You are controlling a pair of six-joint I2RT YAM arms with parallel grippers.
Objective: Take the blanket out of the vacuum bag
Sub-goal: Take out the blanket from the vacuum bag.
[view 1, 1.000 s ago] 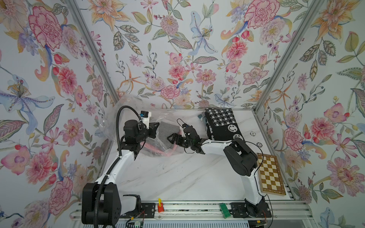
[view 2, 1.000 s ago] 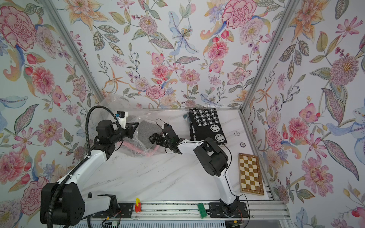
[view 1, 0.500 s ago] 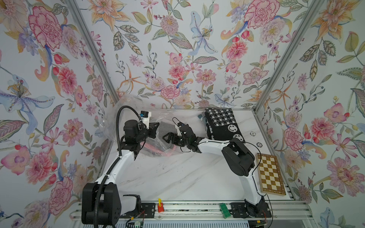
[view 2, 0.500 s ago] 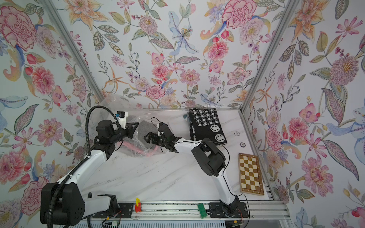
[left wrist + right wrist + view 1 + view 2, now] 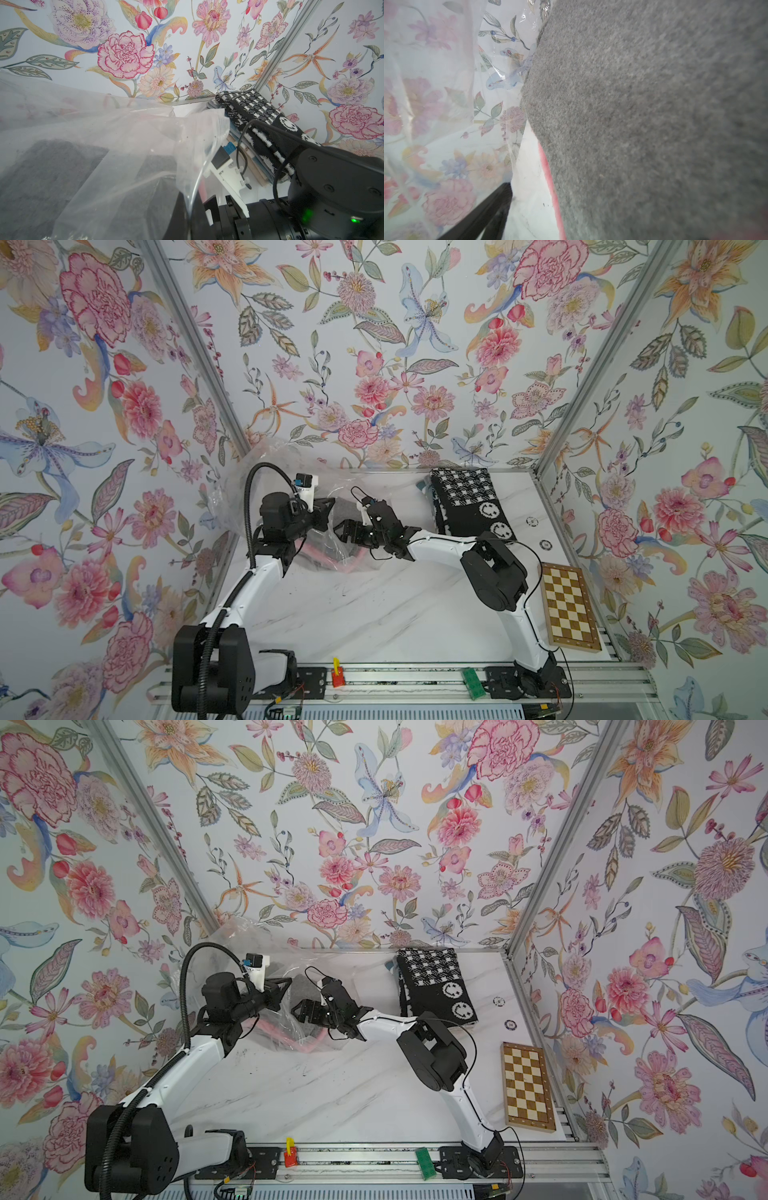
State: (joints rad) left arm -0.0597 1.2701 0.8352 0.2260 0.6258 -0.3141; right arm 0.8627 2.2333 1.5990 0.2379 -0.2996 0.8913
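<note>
The vacuum bag, crinkly clear plastic, lies at the back left of the table. Inside it is a grey blanket with a pink edge. My left gripper is shut on the film at the bag's mouth and holds it up. My right gripper is inside the mouth, open. In the right wrist view one black finger stands apart from the blanket, with bare table between them. The other finger is hidden.
A folded black-and-white patterned blanket lies on a stack at the back right. A chessboard sits by the right wall, with two chips beyond it. Small red and green parts sit on the front rail.
My right gripper has moved left, further into the bag's mouth and closer to the left gripper. The left gripper has kept its hold in place.
</note>
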